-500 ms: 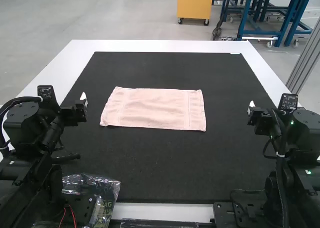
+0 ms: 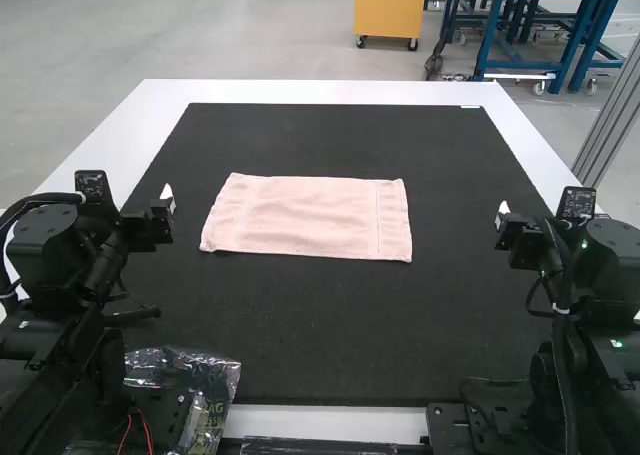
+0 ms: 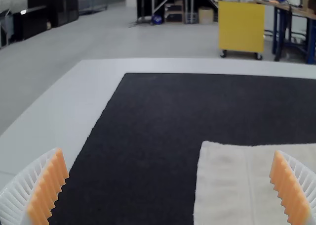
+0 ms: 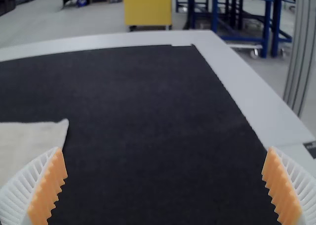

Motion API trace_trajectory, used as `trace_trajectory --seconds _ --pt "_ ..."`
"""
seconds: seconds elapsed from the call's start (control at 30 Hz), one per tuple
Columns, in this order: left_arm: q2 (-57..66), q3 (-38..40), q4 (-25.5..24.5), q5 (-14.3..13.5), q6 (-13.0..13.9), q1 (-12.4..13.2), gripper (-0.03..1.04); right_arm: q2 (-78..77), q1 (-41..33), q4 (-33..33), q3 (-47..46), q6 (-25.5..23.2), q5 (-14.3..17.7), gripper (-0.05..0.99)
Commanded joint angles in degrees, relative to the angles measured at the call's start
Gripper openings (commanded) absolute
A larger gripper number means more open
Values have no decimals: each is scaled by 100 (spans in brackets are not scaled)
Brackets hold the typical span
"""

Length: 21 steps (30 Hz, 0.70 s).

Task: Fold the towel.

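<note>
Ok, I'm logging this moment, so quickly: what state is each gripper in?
Left gripper: open, holding nothing.
Right gripper: open, holding nothing.

Towel (image 3: 227,185) cropped in wrist views

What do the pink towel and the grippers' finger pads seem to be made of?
Pale pink rectangular towel: probably cotton terry, matte, with woven bands near its ends. Orange ribbed finger pads: likely soft rubber or silicone, matte, judging by the moulded teeth.
</note>
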State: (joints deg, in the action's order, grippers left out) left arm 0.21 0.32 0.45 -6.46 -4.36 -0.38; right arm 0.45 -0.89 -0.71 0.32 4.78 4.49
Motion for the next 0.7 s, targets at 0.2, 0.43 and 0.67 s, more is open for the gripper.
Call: trace_trajectory --seconds 0.2,0.43,0.67 --pt "-21 -40 26 -66 -162 -14 97 -45 18 -17 -32 50 -54 91" --pt "-21 -40 8 -66 -223 3 97 -45 18 -17 -32 50 -124 91" --pt "-21 -32 333 -31 840 -23 97 -45 18 -474 -32 568 -124 91"
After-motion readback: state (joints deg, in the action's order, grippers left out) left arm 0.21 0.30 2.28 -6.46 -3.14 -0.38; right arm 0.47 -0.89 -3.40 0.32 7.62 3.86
